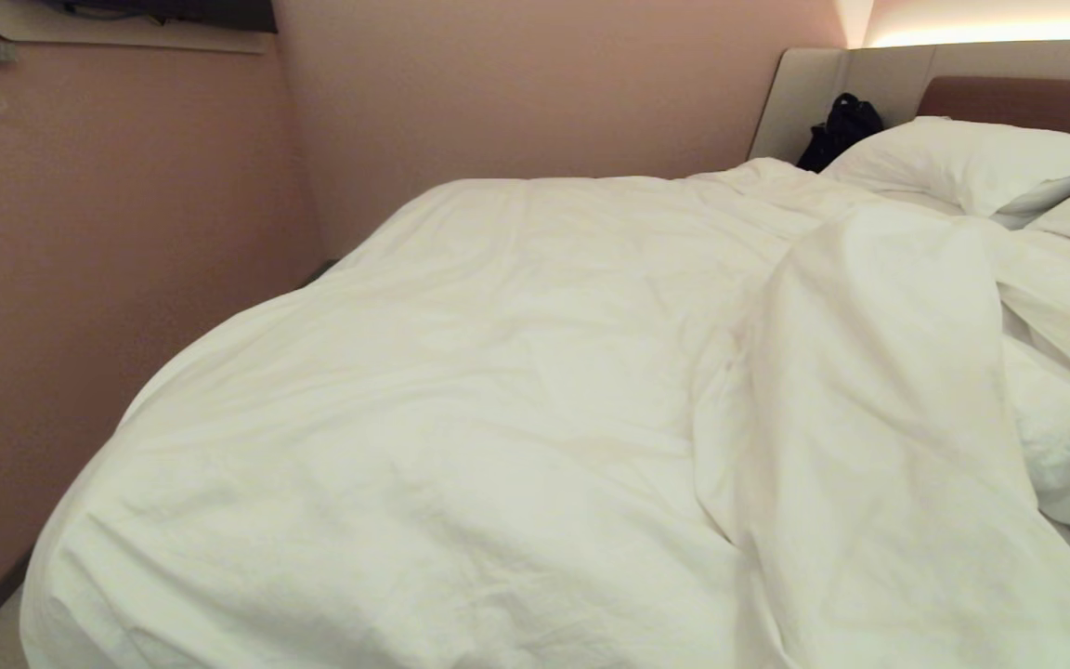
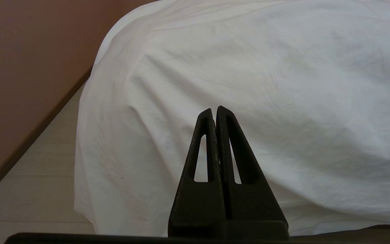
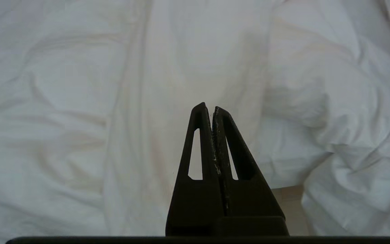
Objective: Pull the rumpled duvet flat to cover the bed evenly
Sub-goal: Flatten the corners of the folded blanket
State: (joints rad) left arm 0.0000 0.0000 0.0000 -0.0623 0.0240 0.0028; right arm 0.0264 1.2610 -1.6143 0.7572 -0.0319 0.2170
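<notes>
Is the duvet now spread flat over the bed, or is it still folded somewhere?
Still folded. The duvet lies fairly smooth on the left, but a thick fold is doubled over on the right, bunched below the pillows.

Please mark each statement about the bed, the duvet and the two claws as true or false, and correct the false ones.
1. The duvet lies flat and even over the bed. False: a thick fold bunches up on its right part.
2. The left claw is shut. True.
3. The right claw grips a fold of duvet. False: it is shut on nothing.
4. A white pillow lies by the headboard. True.
5. A dark object sits near the pillow. True.
</notes>
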